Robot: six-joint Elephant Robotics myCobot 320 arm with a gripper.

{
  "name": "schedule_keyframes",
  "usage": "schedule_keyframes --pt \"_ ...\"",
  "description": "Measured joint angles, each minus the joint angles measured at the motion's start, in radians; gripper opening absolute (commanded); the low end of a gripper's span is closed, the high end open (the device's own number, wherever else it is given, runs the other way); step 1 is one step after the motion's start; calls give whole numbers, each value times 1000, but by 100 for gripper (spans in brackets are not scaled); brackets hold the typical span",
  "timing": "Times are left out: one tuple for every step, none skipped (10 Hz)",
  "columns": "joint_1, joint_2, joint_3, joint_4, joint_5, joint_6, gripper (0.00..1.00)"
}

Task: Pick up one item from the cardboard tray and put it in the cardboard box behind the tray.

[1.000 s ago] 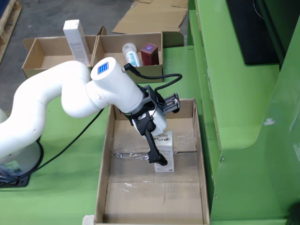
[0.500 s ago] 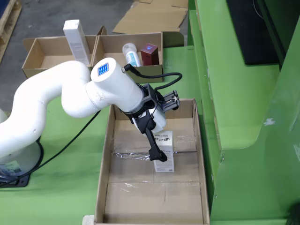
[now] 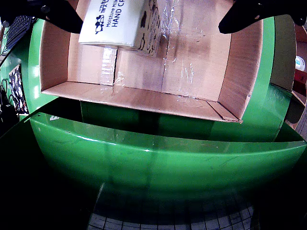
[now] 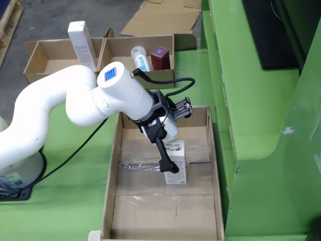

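A white hand cream box (image 3: 120,21) (image 4: 179,173) lies flat on the floor of the long cardboard tray (image 3: 144,98) (image 4: 111,170). My gripper (image 3: 158,14) (image 4: 179,141) hangs low over the tray, open. Its black fingers (image 3: 57,17) stand far apart at the top corners of the wrist view. The box lies just inside the left finger, and nothing is held. In the fixed view one dark finger (image 4: 166,159) reaches down along the box's left edge. The cardboard box (image 4: 115,75) behind the tray has two compartments.
The back box's right compartment holds a white bottle (image 4: 141,58) and a red carton (image 4: 160,57); a tall white carton (image 4: 81,44) stands at the divider. A raised green wall (image 4: 251,100) borders the tray's right side. A black cable (image 4: 75,153) trails left.
The gripper has shifted slightly up and left over the white box across the first half second, then held still. The box has not moved.
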Motion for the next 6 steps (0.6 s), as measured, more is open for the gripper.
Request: schedule_keyframes --pt "0 0 0 0 0 0 100" --pt "0 0 0 0 0 0 90" --pt "0 0 0 0 0 0 80" --pt "0 0 0 0 0 0 70" --pt "0 0 0 0 0 0 60" --pt "0 0 0 0 0 0 50"
